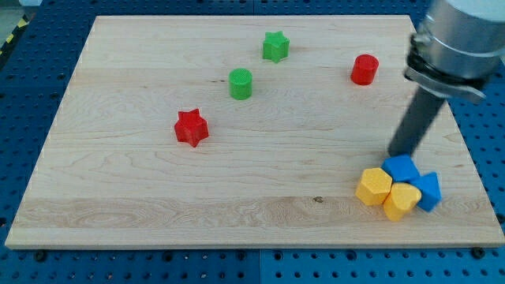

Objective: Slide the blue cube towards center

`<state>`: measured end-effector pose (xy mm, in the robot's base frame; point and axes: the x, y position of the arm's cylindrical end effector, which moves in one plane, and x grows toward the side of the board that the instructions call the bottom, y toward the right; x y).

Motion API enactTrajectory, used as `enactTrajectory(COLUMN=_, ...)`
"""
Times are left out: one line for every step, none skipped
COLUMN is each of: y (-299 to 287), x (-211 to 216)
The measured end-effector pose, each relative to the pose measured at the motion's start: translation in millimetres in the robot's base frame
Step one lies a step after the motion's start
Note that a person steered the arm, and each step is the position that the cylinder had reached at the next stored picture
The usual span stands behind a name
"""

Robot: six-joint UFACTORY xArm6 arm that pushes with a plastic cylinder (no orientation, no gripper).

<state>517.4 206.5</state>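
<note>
With no claw fitted, only my tip is seen, touching the upper edge of the blue cube, so the tip should be brought round to the cube's right, clear of the yellow blocks, and pushed leftward.

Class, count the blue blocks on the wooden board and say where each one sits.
2. The blue cube sits at my tip, lower right. The other blue block lies right of the yellow blocks. No others show.

Pale wooden board, grained and matt; blue cube smooth plastic.
</note>
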Motion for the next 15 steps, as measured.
enactTrajectory(y=22, x=7)
enactTrajectory(y=41, x=4)
enactTrajectory(y=78, x=23)
enactTrajectory(y=106, x=56)
enactTrajectory(y=100, x=96)
enactTrajectory(y=89, x=98)
enactTrajectory(y=76, x=90)
enactTrajectory(y=63, x=82)
enactTrajectory(y=45, x=73)
enactTrajectory(y=27, x=62)
enactTrajectory(y=15, x=55)
enactTrajectory(y=0, x=49)
enactTrajectory(y=-11, x=40)
enactTrajectory(y=-14, x=25)
enactTrajectory(y=-8, x=12)
